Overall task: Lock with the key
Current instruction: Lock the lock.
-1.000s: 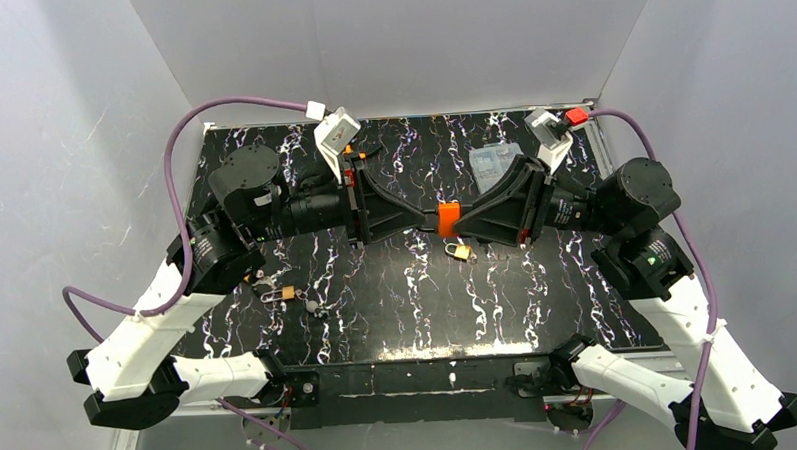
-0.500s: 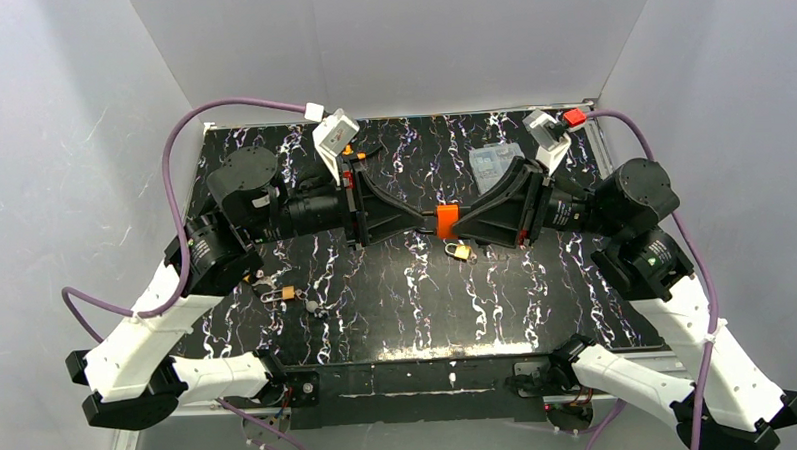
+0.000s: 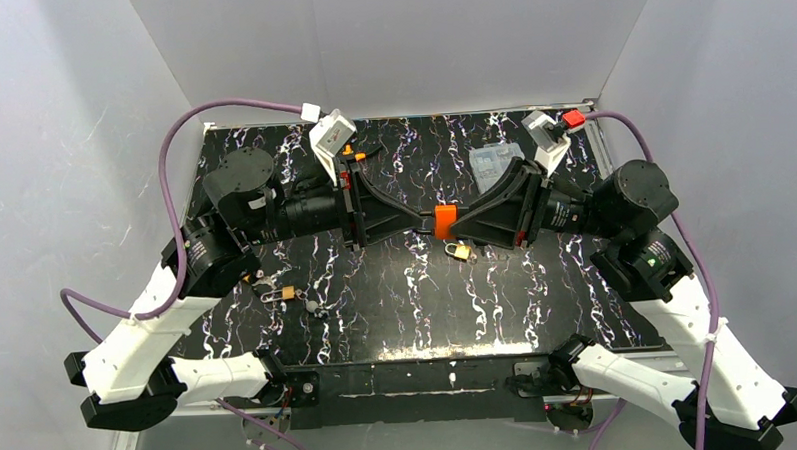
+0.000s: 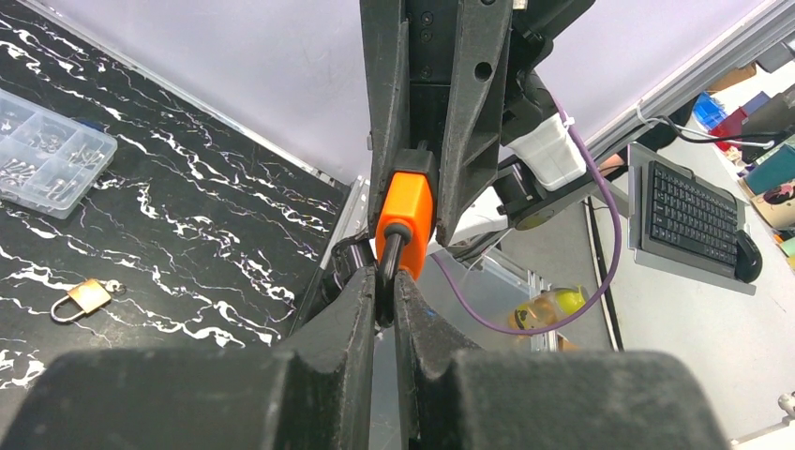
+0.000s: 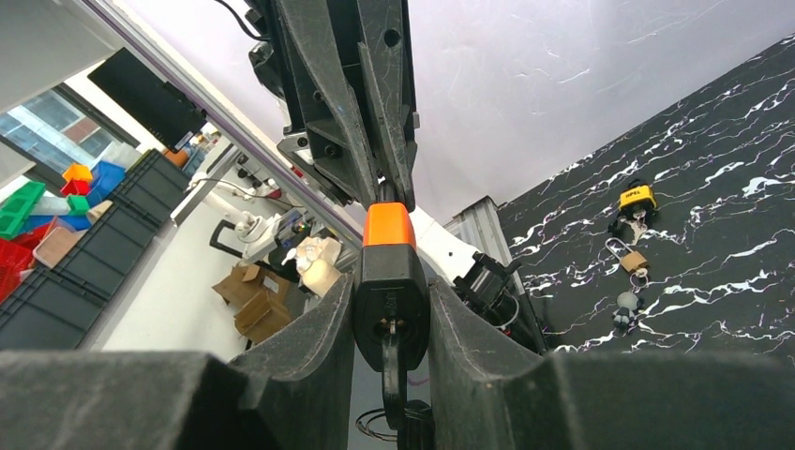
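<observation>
Orange padlock (image 3: 445, 221) is up in the air over mid desk (image 3: 398, 315), between both arms. Left fingers (image 4: 345, 323) clamped on its black shackle, right fingers (image 5: 319, 342) clamped on its body. Small brass padlock (image 3: 460, 251) lies on the desk nearby.

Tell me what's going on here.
Both arms hold one orange padlock in mid-air above the black marble table. The left pincer is shut on its black shackle. The right pincer clamps the lock's body from the opposite side. A brass padlock lies on the table just below them. I cannot tell whether a key is in the held lock.
</observation>
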Controlling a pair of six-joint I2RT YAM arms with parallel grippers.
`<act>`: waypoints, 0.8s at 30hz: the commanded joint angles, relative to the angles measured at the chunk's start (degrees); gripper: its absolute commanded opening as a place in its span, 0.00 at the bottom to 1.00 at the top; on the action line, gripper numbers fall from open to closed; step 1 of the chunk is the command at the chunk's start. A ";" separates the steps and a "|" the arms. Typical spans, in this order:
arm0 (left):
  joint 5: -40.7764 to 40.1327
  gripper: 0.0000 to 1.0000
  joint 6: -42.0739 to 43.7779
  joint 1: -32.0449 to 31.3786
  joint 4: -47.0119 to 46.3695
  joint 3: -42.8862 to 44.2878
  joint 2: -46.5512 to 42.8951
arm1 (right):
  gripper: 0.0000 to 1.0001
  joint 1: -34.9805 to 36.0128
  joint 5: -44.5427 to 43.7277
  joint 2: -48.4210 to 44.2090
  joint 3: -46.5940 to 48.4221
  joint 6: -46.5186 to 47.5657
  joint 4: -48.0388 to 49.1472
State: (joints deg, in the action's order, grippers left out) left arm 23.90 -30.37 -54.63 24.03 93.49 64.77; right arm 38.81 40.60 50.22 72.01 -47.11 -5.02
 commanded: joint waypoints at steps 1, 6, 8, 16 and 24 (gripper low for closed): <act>2.90 0.00 -2.05 -3.19 -3.72 -0.99 4.29 | 0.01 2.28 -2.94 2.99 1.24 1.89 3.70; 2.82 0.00 -2.22 -3.65 -3.73 -1.00 4.78 | 0.01 2.44 -2.87 3.30 1.63 2.00 3.63; 2.84 0.00 -2.23 -3.80 -3.74 -0.99 4.99 | 0.01 2.53 -2.81 3.47 1.85 2.03 3.64; 3.04 0.00 -2.19 -4.32 -3.50 0.05 6.30 | 0.01 3.21 -2.79 4.11 2.17 2.41 3.47; 3.17 0.00 -2.14 -4.60 -3.31 0.71 7.14 | 0.01 3.90 -3.16 4.34 2.17 2.83 3.13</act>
State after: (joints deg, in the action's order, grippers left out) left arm 23.55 -30.87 -56.12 24.25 94.75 65.13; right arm 40.23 40.14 50.35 73.32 -46.06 -5.24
